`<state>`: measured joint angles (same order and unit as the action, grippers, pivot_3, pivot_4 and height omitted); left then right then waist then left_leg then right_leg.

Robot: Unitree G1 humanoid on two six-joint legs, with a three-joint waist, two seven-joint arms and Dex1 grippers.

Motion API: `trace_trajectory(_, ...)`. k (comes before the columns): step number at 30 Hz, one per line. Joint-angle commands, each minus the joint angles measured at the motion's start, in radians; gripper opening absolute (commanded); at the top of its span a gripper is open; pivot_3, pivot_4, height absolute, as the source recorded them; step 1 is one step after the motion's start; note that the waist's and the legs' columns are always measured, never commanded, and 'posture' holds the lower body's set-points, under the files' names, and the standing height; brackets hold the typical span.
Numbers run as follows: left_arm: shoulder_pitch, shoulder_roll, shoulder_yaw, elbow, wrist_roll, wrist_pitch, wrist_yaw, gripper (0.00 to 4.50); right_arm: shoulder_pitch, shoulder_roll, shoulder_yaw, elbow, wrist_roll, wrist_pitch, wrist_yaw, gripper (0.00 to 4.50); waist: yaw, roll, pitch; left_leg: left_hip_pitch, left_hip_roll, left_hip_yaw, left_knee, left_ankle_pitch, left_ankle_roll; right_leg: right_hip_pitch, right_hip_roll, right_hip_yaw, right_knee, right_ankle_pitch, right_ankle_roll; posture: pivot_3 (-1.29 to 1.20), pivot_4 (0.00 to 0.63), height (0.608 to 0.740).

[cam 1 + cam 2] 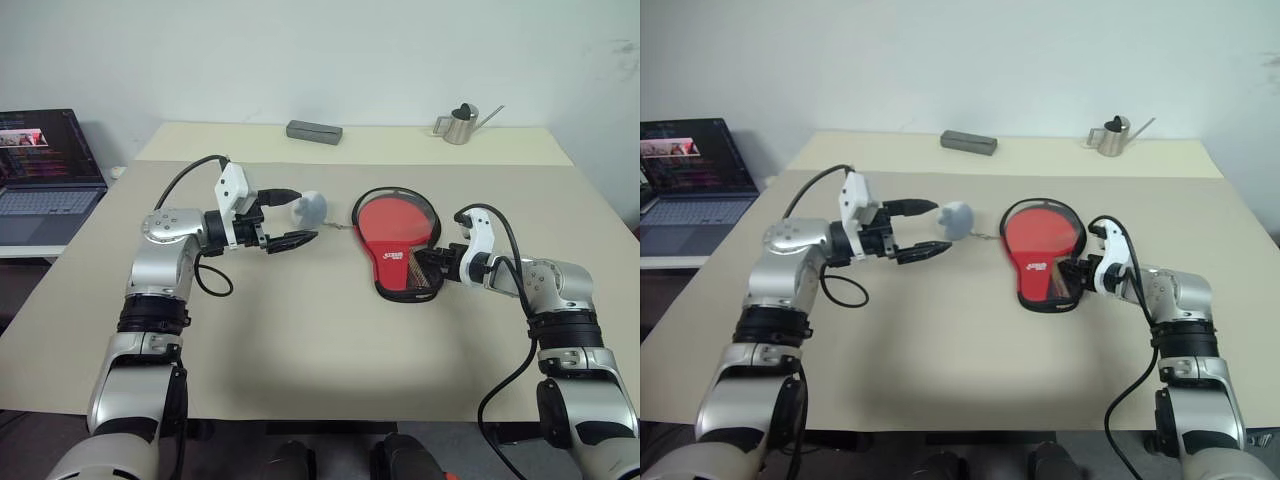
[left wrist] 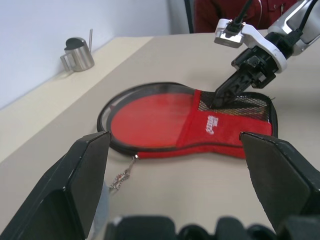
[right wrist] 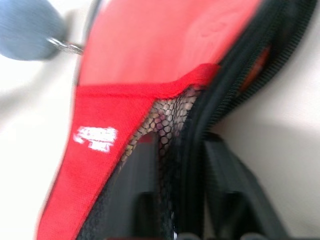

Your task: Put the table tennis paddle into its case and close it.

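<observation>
Lying flat on the desk (image 1: pixel 300 350), handle end toward the robot: the case (image 1: pixel 398 243), with what looks like the table tennis paddle (image 1: pixel 395 222) already inside, its red face showing through the clear window of the round end. Pinching the case's black zip rim (image 3: pixel 200 130) at the narrow mesh end: the right claw (image 1: pixel 437 267), fingers closed together on that edge, probably pinning the pouch down so it is not sliding while the zip is being worked. Hovering well apart from the case, over the desk beside a small grey ball (image 1: pixel 310 209) on a chain: the left claw (image 1: pixel 290 217), fingers spread wide and empty, pointing toward the pouch, seemingly waiting to take the zip pull. Trailing from the rim toward that ball: the chain (image 2: pixel 122 175). Standing unused at the far edge: a metal cup (image 1: pixel 460 124) and a grey box (image 1: pixel 314 131).
</observation>
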<state>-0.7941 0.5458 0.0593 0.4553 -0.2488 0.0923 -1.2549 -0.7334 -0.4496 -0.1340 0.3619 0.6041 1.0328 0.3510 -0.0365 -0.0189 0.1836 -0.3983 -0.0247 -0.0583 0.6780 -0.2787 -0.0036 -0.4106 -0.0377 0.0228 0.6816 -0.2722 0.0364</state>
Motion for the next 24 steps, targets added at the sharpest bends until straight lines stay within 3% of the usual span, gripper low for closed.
trace_trajectory(1, 0.014, 0.036, 0.015, -0.063, -0.034, 0.018, -0.009, 4.50, -0.006, 0.007, -0.019, -0.004, -0.014, 0.024, -0.001, 0.06, 0.000, 0.000, 0.000, 0.000, 0.000, 0.000, 0.000, 0.000, 0.000, 0.000, 0.000, 0.000, 0.000, 0.000, 0.000, 0.00, 0.150, 0.740)
trace_trajectory(12, 0.141, 0.118, 0.023, -0.215, -0.109, 0.119, -0.038, 4.50, 0.042, 0.044, -0.075, -0.096, -0.016, 0.097, -0.058, 0.06, 0.003, 0.000, 0.000, 0.000, 0.000, 0.000, -0.001, 0.000, 0.000, 0.000, 0.000, 0.000, -0.001, 0.000, 0.000, 0.00, 0.150, 0.740)
trace_trajectory(24, 0.286, 0.161, 0.011, -0.411, -0.187, 0.228, -0.049, 4.50, 0.146, 0.170, -0.192, -0.384, 0.023, 0.292, -0.229, 0.06, 0.005, 0.000, 0.000, 0.000, 0.000, -0.001, -0.001, 0.000, 0.000, 0.000, -0.001, 0.000, -0.001, 0.000, 0.000, 0.00, 0.150, 0.740)
